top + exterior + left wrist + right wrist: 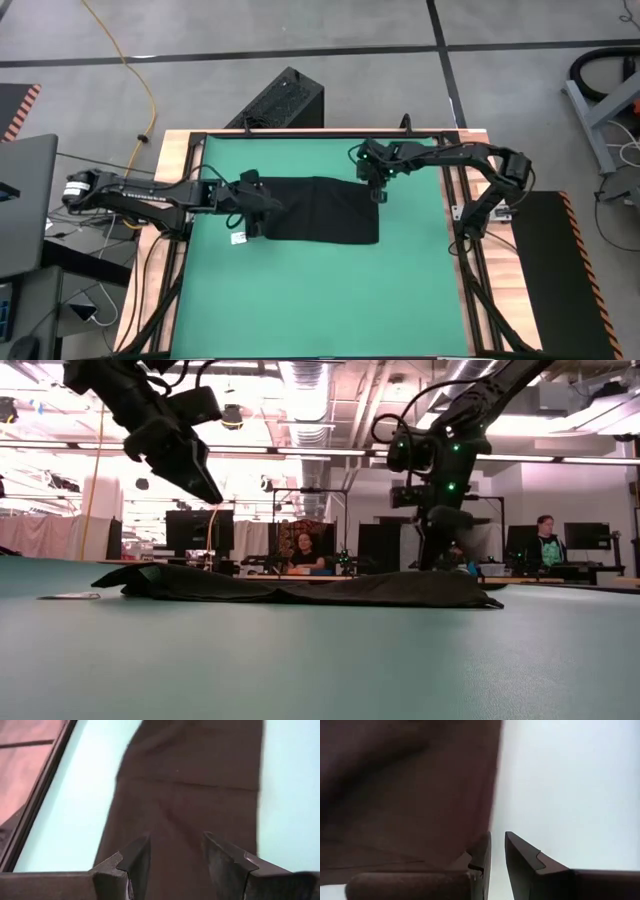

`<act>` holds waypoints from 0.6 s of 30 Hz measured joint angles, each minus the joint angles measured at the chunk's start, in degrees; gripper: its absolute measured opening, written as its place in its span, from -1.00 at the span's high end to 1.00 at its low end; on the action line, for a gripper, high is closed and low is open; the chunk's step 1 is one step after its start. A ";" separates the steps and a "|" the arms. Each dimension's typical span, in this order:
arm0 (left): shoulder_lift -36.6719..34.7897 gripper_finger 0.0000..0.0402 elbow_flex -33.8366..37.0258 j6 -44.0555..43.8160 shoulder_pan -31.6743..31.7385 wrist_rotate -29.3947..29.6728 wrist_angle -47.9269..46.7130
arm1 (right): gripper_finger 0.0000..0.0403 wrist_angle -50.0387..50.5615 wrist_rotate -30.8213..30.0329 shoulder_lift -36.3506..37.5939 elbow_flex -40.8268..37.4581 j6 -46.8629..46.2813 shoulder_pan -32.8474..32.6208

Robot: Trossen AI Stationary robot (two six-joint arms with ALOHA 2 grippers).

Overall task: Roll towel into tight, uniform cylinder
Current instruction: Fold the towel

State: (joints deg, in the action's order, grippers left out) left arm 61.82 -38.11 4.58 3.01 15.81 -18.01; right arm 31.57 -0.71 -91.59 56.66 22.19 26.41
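Note:
The black towel (325,212) lies flat on the green mat (300,300), spread left to right, with a small white tag (238,238) at its near left corner. My left gripper (262,205) hangs open above the towel's left end (175,795), raised clear of the cloth in the low view (200,480). My right gripper (378,192) points down at the towel's far right corner. Its fingers (497,845) stand a narrow gap apart beside the towel's edge (492,795), with nothing between them. In the low view the towel (300,586) hides its fingertips.
A black ribbed box (285,100) stands on the floor beyond the table's far edge. A wooden and metal frame (180,180) borders the mat. Bare mat lies toward the near edge. People sit in the room behind (303,550).

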 joint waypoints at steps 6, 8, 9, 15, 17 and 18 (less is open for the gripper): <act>0.02 0.18 0.00 0.00 2.03 -0.11 -0.18 | 0.44 -0.03 -0.16 -2.03 -0.02 0.16 -1.80; 0.02 0.18 0.00 0.33 2.29 -0.09 -0.66 | 0.28 0.07 -2.04 -2.25 -0.02 0.20 -2.11; 0.02 0.18 0.00 0.33 2.46 -0.13 -0.76 | 0.19 0.43 -2.48 -2.25 -0.02 0.21 -2.12; 0.02 0.18 0.00 1.55 3.40 0.00 -1.02 | -0.09 0.72 -3.49 -1.76 -0.02 0.21 -2.14; 0.02 0.18 0.00 1.67 4.02 -0.03 -1.00 | -0.09 0.59 -3.52 -1.73 0.00 0.21 -2.43; 0.02 0.18 0.00 1.58 4.39 -0.04 -1.00 | -0.08 0.60 -3.52 -1.73 0.00 0.21 -2.42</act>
State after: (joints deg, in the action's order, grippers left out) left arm 61.84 -38.11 6.16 7.40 15.78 -19.00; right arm 32.17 -4.23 -93.32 56.66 22.39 24.00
